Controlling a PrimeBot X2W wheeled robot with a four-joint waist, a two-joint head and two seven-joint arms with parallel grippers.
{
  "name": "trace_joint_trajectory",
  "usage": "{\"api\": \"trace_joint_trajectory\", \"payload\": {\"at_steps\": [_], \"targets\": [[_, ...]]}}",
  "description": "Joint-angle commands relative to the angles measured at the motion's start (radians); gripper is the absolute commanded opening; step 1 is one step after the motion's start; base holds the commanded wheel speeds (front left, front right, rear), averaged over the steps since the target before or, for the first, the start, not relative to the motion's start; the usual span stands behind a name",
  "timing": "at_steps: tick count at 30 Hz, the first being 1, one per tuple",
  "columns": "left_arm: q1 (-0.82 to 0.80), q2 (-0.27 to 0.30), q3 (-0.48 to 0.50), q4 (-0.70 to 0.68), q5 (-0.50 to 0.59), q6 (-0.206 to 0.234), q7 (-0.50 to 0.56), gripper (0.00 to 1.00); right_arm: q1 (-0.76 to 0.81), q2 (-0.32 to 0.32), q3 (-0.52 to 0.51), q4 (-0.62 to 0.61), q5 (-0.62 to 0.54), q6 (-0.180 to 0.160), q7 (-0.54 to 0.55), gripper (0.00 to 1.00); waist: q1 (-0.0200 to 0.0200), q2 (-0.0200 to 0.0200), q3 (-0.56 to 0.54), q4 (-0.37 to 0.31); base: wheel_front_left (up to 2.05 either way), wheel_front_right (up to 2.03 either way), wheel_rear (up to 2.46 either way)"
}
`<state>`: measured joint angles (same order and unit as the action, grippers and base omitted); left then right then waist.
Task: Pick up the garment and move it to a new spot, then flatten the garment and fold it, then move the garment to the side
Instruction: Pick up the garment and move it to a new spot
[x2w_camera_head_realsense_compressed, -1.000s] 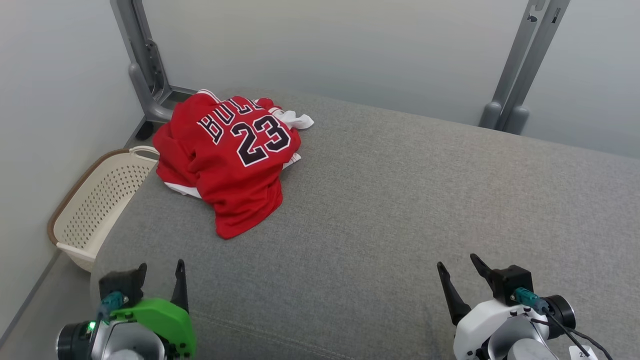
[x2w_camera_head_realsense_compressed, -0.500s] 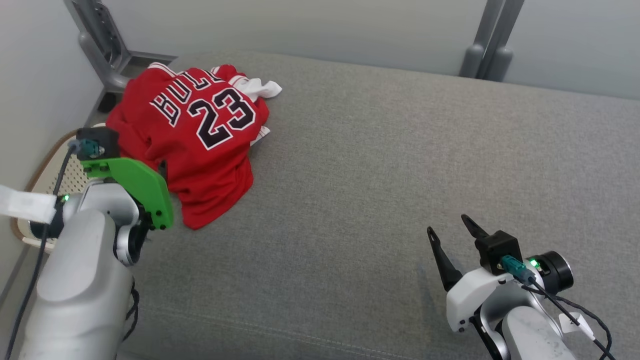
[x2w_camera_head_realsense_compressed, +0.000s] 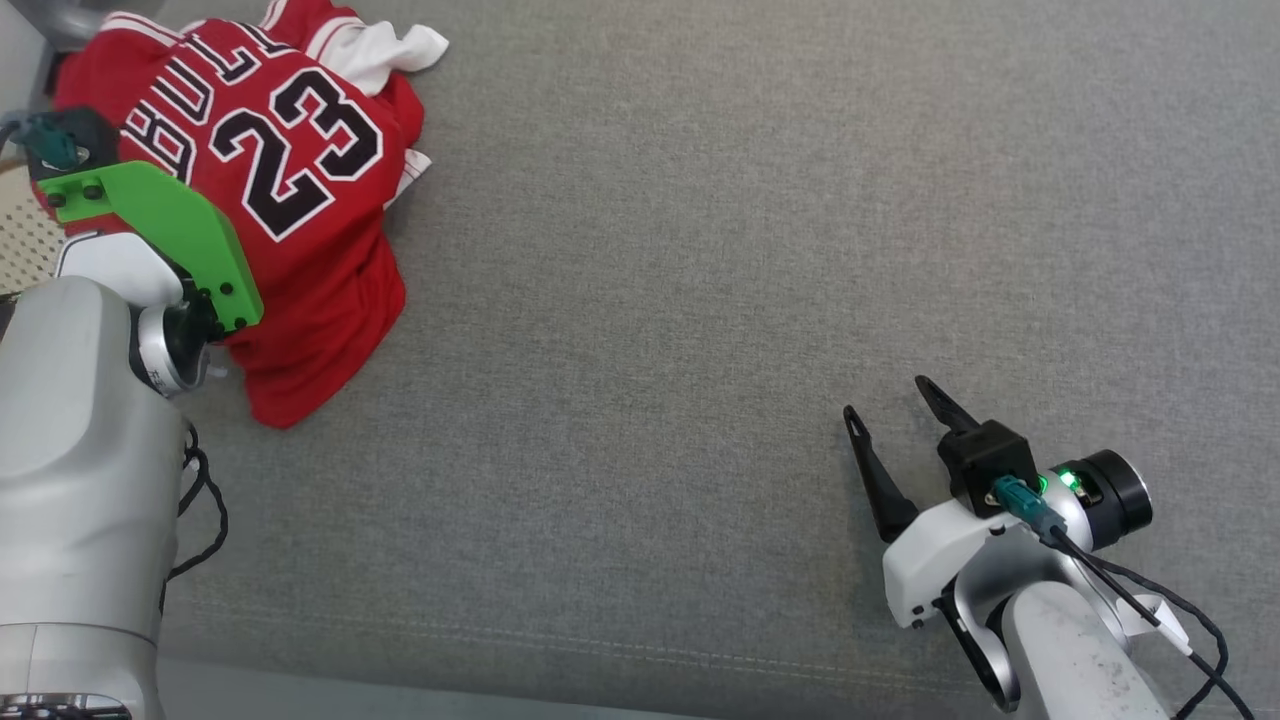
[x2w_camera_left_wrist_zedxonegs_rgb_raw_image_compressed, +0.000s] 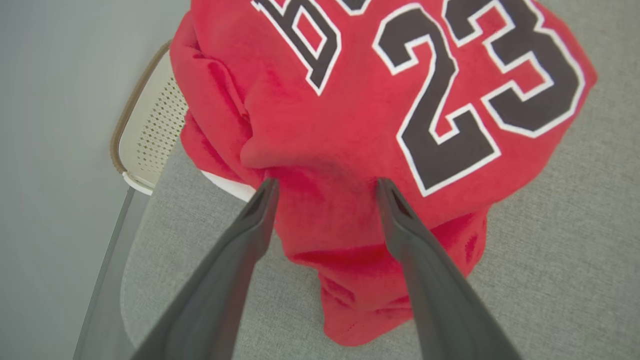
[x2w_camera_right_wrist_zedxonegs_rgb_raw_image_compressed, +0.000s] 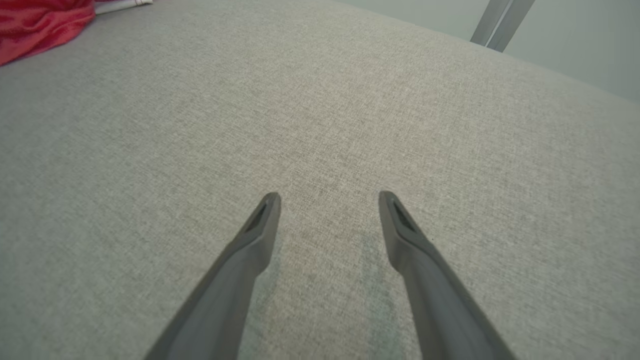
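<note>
The garment (x2w_camera_head_realsense_compressed: 300, 190) is a crumpled red jersey with "23" in black, lying at the far left of the grey cushion (x2w_camera_head_realsense_compressed: 700, 300). My left wrist, with its green bracket (x2w_camera_head_realsense_compressed: 160, 215), hangs over the garment's left side and hides the fingers in the head view. In the left wrist view my left gripper (x2w_camera_left_wrist_zedxonegs_rgb_raw_image_compressed: 326, 182) is open, with its tips spread over a red fold of the garment (x2w_camera_left_wrist_zedxonegs_rgb_raw_image_compressed: 350, 125). Whether the tips touch the cloth I cannot tell. My right gripper (x2w_camera_head_realsense_compressed: 886, 396) is open and empty at the near right, low over bare cushion (x2w_camera_right_wrist_zedxonegs_rgb_raw_image_compressed: 328, 196).
A cream perforated basket (x2w_camera_left_wrist_zedxonegs_rgb_raw_image_compressed: 150, 130) stands on the floor beside the cushion's left edge, just past the garment. A grey metal post (x2w_camera_right_wrist_zedxonegs_rgb_raw_image_compressed: 500, 25) rises behind the far edge. A corner of the red garment (x2w_camera_right_wrist_zedxonegs_rgb_raw_image_compressed: 40, 20) shows far left in the right wrist view.
The head camera has tilted down and closer. My left arm has reached forward from the near left edge to over the garment, still open. The right gripper has barely moved.
</note>
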<state>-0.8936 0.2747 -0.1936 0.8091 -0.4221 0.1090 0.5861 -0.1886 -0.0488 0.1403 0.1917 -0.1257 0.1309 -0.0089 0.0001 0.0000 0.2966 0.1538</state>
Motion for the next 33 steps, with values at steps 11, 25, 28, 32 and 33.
{"api": "trace_joint_trajectory", "payload": {"at_steps": [11,25,28,32,33], "targets": [[-0.037,-0.023,0.022,0.024,-0.021,0.047,-0.070,0.00,-0.021,-0.003,0.000,-0.017,0.009,0.000,0.003,1.00,-0.0001,0.0000,0.089,-0.035,0.00,0.00,0.00],[-0.071,-0.023,0.001,-0.020,-0.006,-0.003,-0.256,0.00,0.002,-0.003,0.022,0.065,0.086,0.000,-0.041,1.00,-0.0001,0.0000,-0.065,-0.073,0.00,0.00,0.00],[-0.087,-0.022,-0.016,-0.043,0.005,-0.019,-0.270,0.00,0.008,-0.003,0.023,0.081,0.099,0.000,-0.049,1.00,-0.0001,0.0000,-0.094,-0.095,0.00,0.00,0.00],[-0.117,-0.052,-0.042,-0.092,0.009,-0.048,-0.300,0.00,0.027,-0.003,0.026,0.115,0.121,0.000,-0.066,1.00,-0.0001,0.0000,-0.155,-0.145,0.00,0.00,0.00],[-0.122,-0.058,-0.052,-0.105,0.013,-0.055,-0.306,0.00,0.030,-0.003,0.026,0.122,0.126,0.000,-0.070,1.00,-0.0001,0.0000,-0.168,-0.161,0.00,0.00,0.00]]}}
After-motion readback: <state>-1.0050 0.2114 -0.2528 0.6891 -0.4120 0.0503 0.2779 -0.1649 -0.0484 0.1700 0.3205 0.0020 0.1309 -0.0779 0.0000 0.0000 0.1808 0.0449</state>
